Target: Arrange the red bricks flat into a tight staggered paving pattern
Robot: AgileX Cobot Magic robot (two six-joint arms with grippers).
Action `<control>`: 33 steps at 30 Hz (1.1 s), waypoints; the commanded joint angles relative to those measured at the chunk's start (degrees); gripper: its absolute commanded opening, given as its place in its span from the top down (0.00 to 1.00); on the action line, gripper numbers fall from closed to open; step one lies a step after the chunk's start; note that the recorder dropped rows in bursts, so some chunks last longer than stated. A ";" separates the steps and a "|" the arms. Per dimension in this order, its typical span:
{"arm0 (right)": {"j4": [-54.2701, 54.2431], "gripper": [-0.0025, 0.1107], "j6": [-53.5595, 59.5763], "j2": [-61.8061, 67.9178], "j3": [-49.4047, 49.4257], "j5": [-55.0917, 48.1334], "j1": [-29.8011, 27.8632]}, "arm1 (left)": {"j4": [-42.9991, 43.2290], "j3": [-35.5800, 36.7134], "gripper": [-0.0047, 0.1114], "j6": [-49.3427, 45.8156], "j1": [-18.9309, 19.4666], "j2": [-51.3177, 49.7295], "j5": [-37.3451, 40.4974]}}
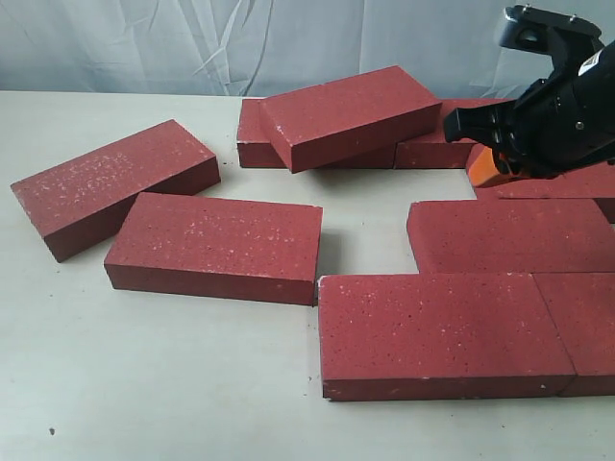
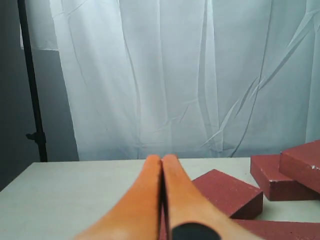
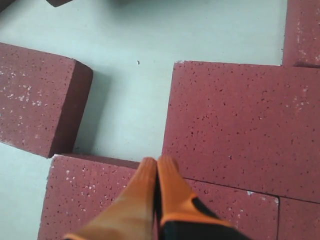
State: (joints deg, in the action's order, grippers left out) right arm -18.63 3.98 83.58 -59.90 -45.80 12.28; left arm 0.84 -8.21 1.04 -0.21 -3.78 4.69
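Red bricks [image 1: 442,331]: several laid flat and abutting at the right front of the desk [image 1: 144,403]; two loose and skewed at left; one tilted brick [image 1: 351,115] resting across the rear ones. Right claw [image 1: 485,165]: orange fingers pressed together, empty, over the laid group. Left claw [image 2: 161,161]: likewise pressed together, empty, held high, away from the loose bricks. Hazard, judged: an off-centre closed-finger push would swing a brick rather than slide it, leaving gaps; nudging the tilted brick could drop it onto the laid course.
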 commanded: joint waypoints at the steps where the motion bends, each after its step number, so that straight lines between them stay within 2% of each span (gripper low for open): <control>1: -0.09 0.98 0.44 -0.02 -0.22 -0.02 -0.13 | 1.32 -4.49 0.96 -0.05 -0.53 -4.93 3.40; 8: 0.02 0.98 0.44 -0.02 -0.22 -0.34 -0.13 | 0.08 -4.84 0.96 0.29 -0.53 -5.62 3.68; 17: 0.01 0.98 0.44 -0.02 -0.22 -0.51 -0.13 | 0.47 -5.09 0.96 0.29 -0.53 -8.08 8.74; 26: -0.10 0.98 0.44 -0.02 -0.22 -0.51 -0.13 | -0.18 -8.60 0.96 0.29 -0.53 -27.75 13.95; 33: -0.33 0.98 0.44 -0.02 -0.22 -0.80 -0.13 | -2.52 -14.22 0.96 0.29 -0.53 -43.89 22.55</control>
State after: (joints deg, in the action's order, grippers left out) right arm -18.75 4.06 83.58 -59.90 -46.62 12.28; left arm -0.32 -20.82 1.06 -0.21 -43.78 25.91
